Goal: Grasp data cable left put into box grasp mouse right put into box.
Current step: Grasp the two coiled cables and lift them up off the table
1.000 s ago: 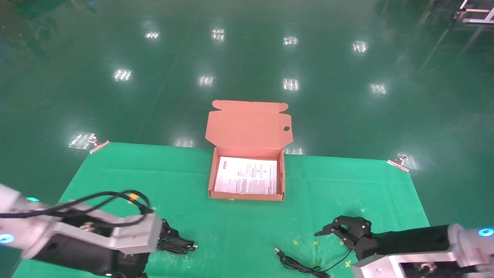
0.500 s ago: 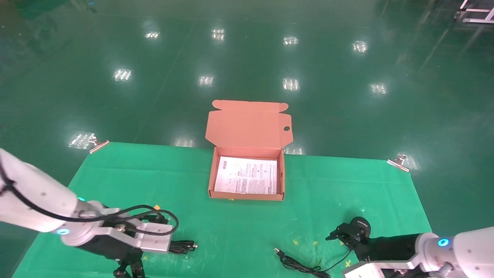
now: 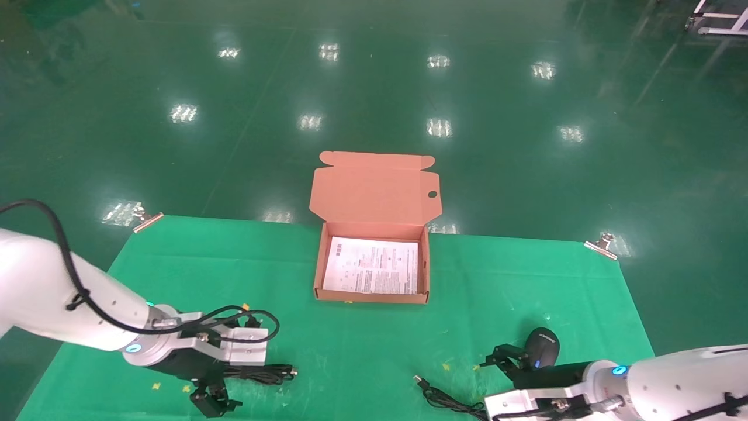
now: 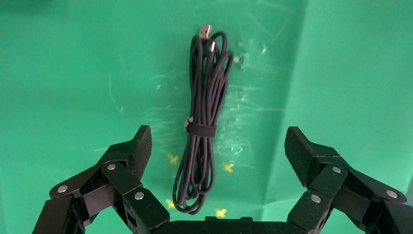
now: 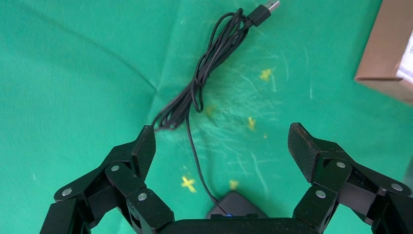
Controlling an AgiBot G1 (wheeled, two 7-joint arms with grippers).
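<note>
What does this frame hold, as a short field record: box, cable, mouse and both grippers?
box: open box at the far middle of the green mat, lid up, only a white printed sheet inside
data cable: tied bundle flat on the mat, not gripped
mouse: mouse on the mat at the right, its cord loose, USB plug free
left gripper: left gripper open above the cable, fingers either side of the bundle
right gripper: right gripper open over the mouse and cord
task state: nothing packed yet
</note>
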